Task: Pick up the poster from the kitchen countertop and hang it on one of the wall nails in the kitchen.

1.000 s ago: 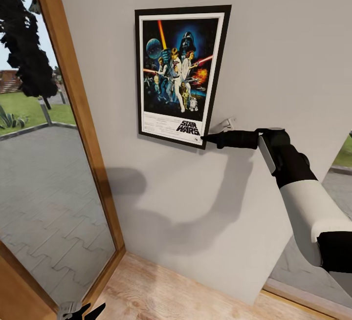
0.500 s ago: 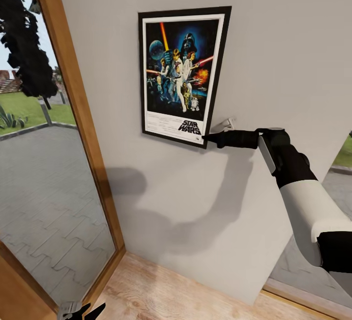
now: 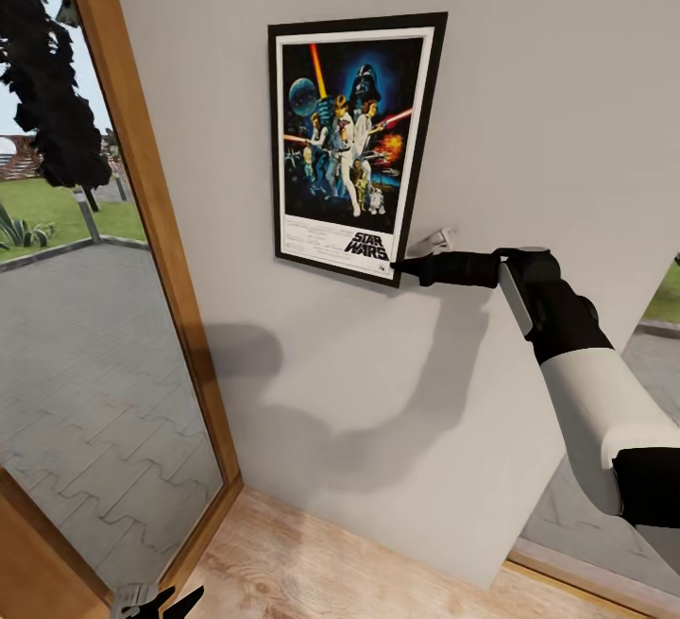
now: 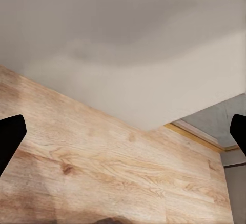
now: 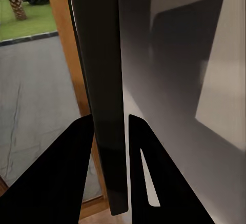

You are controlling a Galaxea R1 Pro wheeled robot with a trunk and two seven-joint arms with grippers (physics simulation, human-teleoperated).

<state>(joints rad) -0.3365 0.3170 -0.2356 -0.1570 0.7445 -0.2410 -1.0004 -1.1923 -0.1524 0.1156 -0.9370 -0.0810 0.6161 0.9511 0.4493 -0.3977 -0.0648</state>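
Observation:
The Star Wars poster (image 3: 351, 146) hangs upright against the pale grey wall (image 3: 548, 80), slightly skewed. My right gripper (image 3: 399, 267) is at its lower right corner. In the right wrist view the poster's black frame edge (image 5: 105, 90) runs between the two dark fingers (image 5: 64, 178), with a gap between it and the right-hand one. My left gripper (image 3: 156, 602) hangs low near the floor, and in the left wrist view its fingertips (image 4: 10, 138) stand wide apart, open and holding nothing. The nail is hidden from me and the kitchen countertop is out of view.
A tall glass pane in a wooden frame (image 3: 142, 213) stands left of the poster, with paving and grass outside. Wooden floor (image 3: 312, 562) lies below the wall. Another glazed opening (image 3: 595, 524) sits low at the right behind my right arm.
The poster's left edge has swung a little to the right, so it now sits squarer on the wall. My right arm and left gripper have stayed where they were.

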